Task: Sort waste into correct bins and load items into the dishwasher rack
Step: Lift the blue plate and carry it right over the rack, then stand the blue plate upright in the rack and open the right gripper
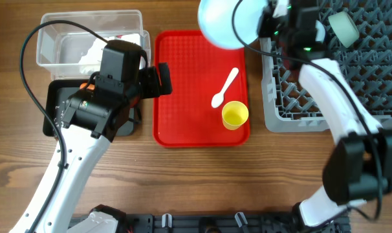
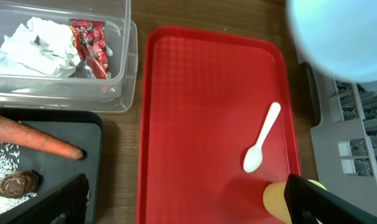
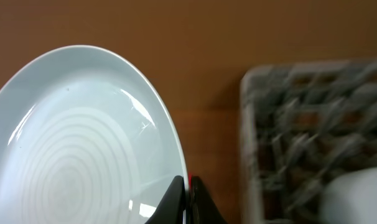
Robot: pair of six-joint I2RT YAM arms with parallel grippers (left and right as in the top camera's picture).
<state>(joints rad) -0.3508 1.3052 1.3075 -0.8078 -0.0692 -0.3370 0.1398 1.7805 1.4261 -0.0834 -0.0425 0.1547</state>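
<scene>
My right gripper (image 3: 187, 186) is shut on the rim of the pale blue plate (image 3: 76, 137), held in the air at the back between the red tray and the grey dishwasher rack (image 1: 299, 120); the plate also shows overhead (image 1: 225, 22). A pale bowl (image 1: 343, 27) sits in the rack. The white spoon (image 1: 224, 88) and yellow cup (image 1: 235, 114) lie on the tray. My left gripper (image 2: 188, 199) is open and empty over the tray's left edge. The clear bin (image 2: 123, 68) holds tissue (image 2: 33, 46) and the red wrapper (image 2: 89, 46). The black bin (image 2: 92, 162) holds the carrot (image 2: 33, 140), rice (image 2: 2, 165) and a brown lump (image 2: 17, 183).
The flat red tray (image 1: 189, 97) lies in the middle, between the two bins at the left and the rack at the right. Black cables loop over the clear bin. The wooden table runs bare along the front.
</scene>
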